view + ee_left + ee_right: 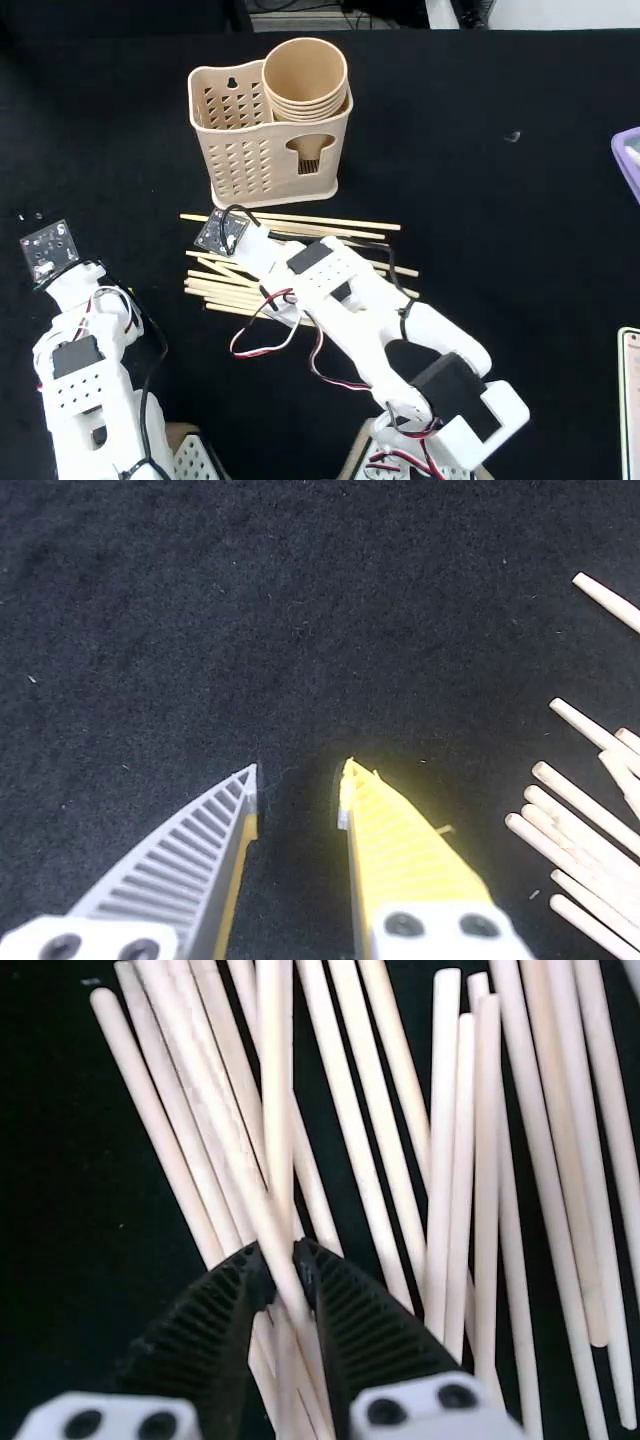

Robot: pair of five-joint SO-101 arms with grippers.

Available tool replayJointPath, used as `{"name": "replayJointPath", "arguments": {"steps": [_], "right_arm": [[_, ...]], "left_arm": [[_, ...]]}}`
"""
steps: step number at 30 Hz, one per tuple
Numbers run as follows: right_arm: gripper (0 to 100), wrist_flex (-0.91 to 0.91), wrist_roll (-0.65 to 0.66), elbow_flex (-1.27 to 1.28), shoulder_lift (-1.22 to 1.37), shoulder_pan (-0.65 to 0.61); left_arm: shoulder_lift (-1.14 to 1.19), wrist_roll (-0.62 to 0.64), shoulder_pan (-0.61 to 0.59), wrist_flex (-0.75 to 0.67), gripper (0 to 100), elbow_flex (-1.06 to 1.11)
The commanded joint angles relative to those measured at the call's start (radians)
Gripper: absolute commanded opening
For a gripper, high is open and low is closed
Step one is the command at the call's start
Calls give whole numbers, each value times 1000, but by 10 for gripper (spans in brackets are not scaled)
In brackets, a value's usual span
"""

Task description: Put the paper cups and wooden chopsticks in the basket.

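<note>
Currently: right gripper (280,1258) is closed on two of the chopsticks (450,1160). The two black fingers (345,1320) pinch two crossing sticks just behind their tips, and these run on past them at a slant across the others. The other sticks lie loose on the black table (200,600), fanned out ahead of the fingertips and along the outer side of one finger, several crossing or touching. Bare cloth on the outer side of the other finger.

Left gripper (298,780) is slightly open, with a narrow gap between the grey finger (190,860) and the yellow finger (395,840) and nothing between them. Tips are over bare cloth, with open cloth ahead and on the grey side. Blunt ends of the chopstick pile lie near, off the yellow side, not touching.

High view: basket (240,150) stands upright beyond the pile, past the right arm's fingertips, with a strip of cloth between its base and the nearest stick. Cups (305,70) are nested in one compartment, rims above the basket's edge. Purple item (628,160) sits at the view's edge, well apart from both grippers.
</note>
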Motion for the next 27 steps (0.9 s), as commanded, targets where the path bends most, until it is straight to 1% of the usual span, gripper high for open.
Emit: {"name": "replayJointPath", "arguments": {"steps": [1,3,10,14,19,23,27], "right_arm": [[11,-6,-5,-27,-10,14],[11,-5,-5,-21,-35,14],[11,132,-5,-22,-182,14],[11,155,-6,-22,-286,14],[11,60,-20,-16,-337,9],[11,-74,-107,5,-338,9],[11,-196,-124,30,-338,8]], "left_arm": [[-15,0,-7,-17,145,-68],[-15,0,-7,-17,145,-68],[-15,0,-7,-17,145,-68],[-15,0,-7,-17,145,-68],[-15,0,-7,-17,145,-68],[-15,0,-7,-17,145,-68],[-15,0,-7,-17,145,-67]]}}
